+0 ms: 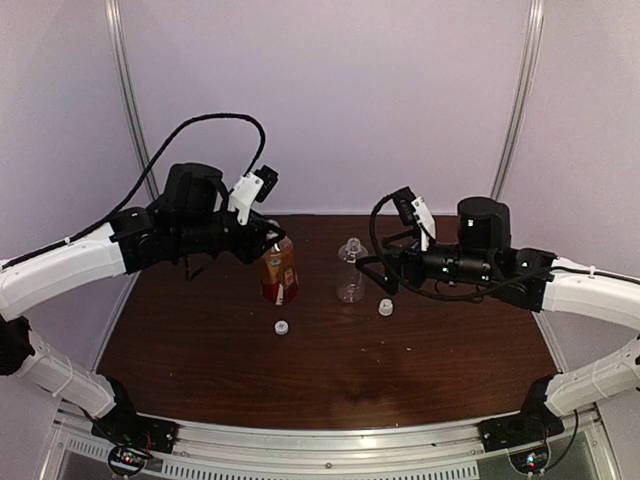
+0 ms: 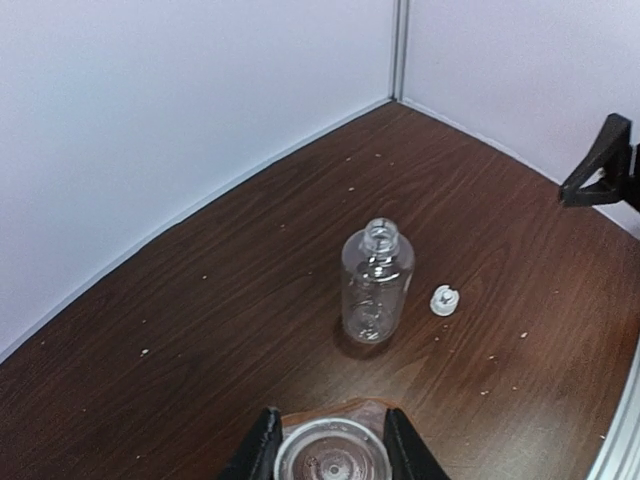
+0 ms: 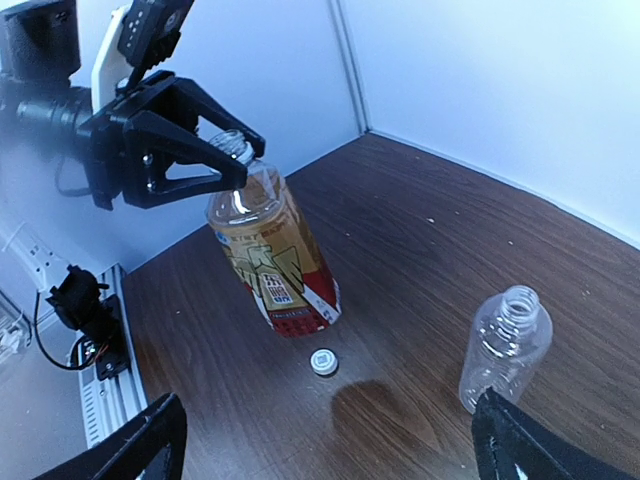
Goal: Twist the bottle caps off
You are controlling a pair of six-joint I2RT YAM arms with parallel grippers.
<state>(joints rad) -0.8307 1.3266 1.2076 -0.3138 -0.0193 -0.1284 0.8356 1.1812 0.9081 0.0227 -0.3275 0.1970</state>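
The amber bottle is upright at mid-table, its open neck pinched between the jaws of the left gripper. The left wrist view shows the bare mouth between the two fingers. With liquid inside it will likely be the heavier of the two and could spill if tipped. The neck ring looks like the stiffest place to grip, as the labelled wall probably dents and slides.

The clear bottle stands upright just right of it, also open. It looks empty, so it is likely light, thin-walled and easy to knock over, and is best taken low on the body or at the neck.

The right gripper is spread wide and holds nothing, sitting just right of the clear bottle.

Both caps are off. The left cap lies near the amber bottle's base on the near side, and the right cap lies beside the clear bottle. They are small, hard and probably slippery, so pinch them across the rim.

The table is dark wood grain, flat, smooth and flecked with pale specks. Plain pale walls enclose it on the left, right and far sides, and a metal rail runs along the near edge.
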